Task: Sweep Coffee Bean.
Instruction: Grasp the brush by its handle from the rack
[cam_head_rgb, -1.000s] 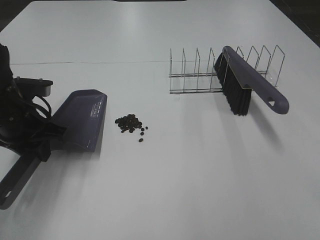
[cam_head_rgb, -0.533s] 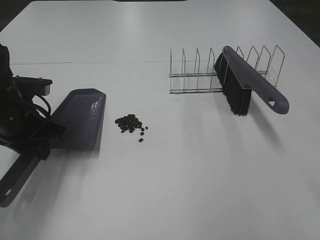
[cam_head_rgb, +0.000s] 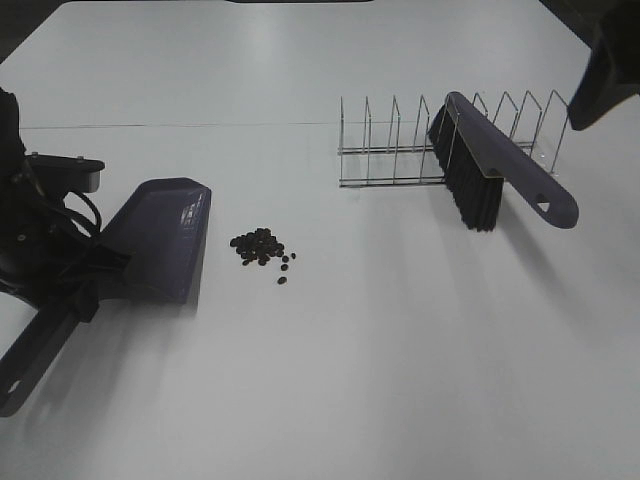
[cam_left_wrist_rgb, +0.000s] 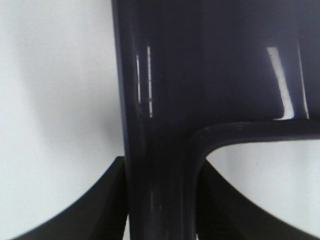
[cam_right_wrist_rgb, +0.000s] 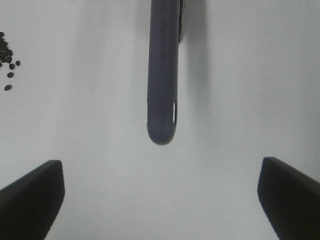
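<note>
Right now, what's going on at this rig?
The left gripper is shut on the handle of the dustpan, whose mouth faces the small pile of coffee beans on the table, with a gap between them. The brush leans in the wire rack, untouched. The right gripper hovers open above the end of the brush handle, holding nothing. No beans are swept yet.

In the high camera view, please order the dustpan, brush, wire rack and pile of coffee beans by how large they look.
1. The dustpan and the wire rack: about alike; the dustpan is nearer, so unranked.
2. The brush.
3. The coffee beans.
</note>
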